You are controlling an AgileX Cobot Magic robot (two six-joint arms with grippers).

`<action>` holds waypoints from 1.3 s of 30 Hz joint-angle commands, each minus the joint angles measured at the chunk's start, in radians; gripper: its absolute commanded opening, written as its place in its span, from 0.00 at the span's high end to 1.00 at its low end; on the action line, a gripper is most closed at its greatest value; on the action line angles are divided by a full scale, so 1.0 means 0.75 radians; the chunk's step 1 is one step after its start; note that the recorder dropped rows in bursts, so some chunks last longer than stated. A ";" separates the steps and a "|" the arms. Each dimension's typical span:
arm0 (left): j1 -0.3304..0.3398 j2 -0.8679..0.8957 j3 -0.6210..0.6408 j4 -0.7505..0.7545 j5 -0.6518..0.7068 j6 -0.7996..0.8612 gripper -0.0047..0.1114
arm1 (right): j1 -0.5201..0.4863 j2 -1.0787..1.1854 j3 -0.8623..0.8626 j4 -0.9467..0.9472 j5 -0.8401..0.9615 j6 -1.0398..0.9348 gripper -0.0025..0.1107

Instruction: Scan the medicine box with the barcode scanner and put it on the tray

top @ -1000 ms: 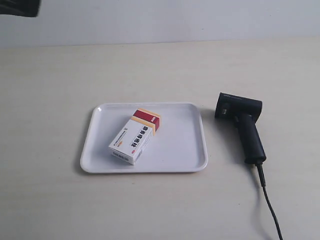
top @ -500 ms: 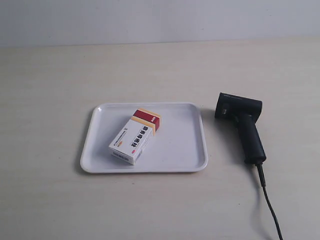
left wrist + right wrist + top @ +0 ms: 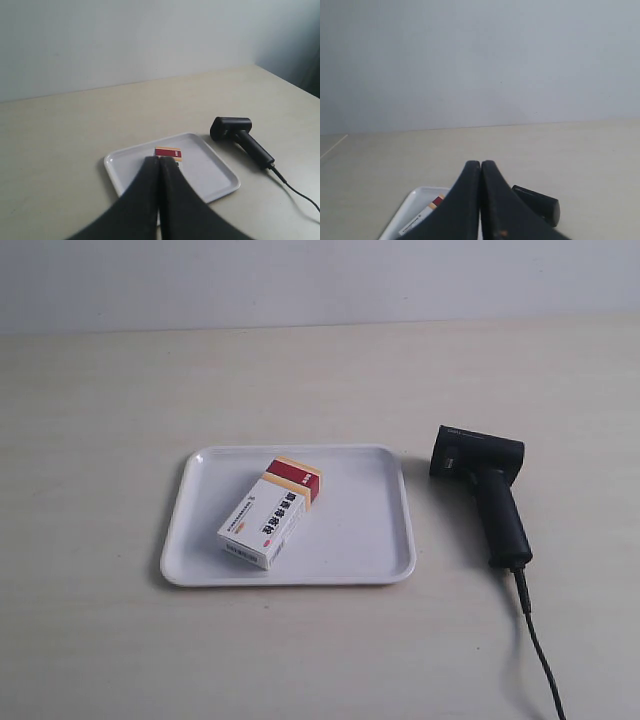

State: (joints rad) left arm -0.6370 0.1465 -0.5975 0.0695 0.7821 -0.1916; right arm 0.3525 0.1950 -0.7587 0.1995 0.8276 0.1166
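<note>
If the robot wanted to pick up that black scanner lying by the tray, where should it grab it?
Probably by the long handle of the black pistol-shaped barcode scanner, coming straight down from above. It lies flat on the table beside the white square tray, not touching it, so both long sides of the handle are open. The handle is narrower than the boxy head, and gripping midway stays away from the thin dark cable at its end.

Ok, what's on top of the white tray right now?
Only the medicine box lies flat on the tray, slightly toward its left half in the exterior view. The barcode scanner rests on the table beside it. Whatever lies under the box is covered.
</note>
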 commanded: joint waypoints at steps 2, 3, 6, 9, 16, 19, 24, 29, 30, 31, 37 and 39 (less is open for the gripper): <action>-0.001 -0.010 0.005 0.006 0.003 0.000 0.96 | -0.005 -0.013 0.007 -0.011 0.006 0.021 0.98; -0.001 -0.010 0.005 0.006 0.003 0.000 0.96 | -0.005 -0.013 0.007 -0.011 0.006 0.021 0.98; -0.001 -0.010 0.005 0.006 0.003 0.000 0.96 | -0.005 -0.013 0.007 -0.011 0.006 0.021 0.98; -0.001 -0.010 0.005 0.006 0.003 0.000 0.96 | -0.005 -0.013 0.007 -0.011 0.006 0.021 0.98; 0.047 -0.026 0.005 0.037 -0.018 0.062 0.96 | -0.005 -0.013 0.007 -0.011 0.006 0.021 0.98; 0.221 -0.052 0.005 0.109 -0.043 0.126 0.96 | -0.005 -0.012 0.007 -0.011 0.010 0.021 0.98; 0.552 -0.141 0.005 0.107 -0.070 0.031 0.96 | -0.005 -0.012 0.007 -0.011 0.012 0.021 0.98; 0.705 -0.195 0.165 0.107 -0.354 0.029 0.96 | -0.005 -0.012 0.007 -0.011 0.012 0.021 0.98; 0.717 -0.195 0.205 0.107 -0.397 0.029 0.96 | -0.005 -0.012 0.007 -0.011 0.012 0.021 0.98; 0.732 -0.195 0.253 0.101 -0.441 0.029 0.96 | -0.005 -0.012 0.007 -0.011 0.012 0.021 0.98; 0.756 -0.195 0.566 0.087 -0.727 -0.028 0.96 | -0.005 -0.012 0.007 -0.011 0.013 0.021 0.98; 0.756 -0.195 0.668 0.087 -0.790 -0.034 0.96 | -0.005 -0.012 0.007 -0.011 0.013 0.021 0.98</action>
State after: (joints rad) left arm -0.0731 0.0043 -0.1908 0.1431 0.2773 -0.1998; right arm 0.3525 0.1884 -0.7587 0.1950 0.8415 0.1310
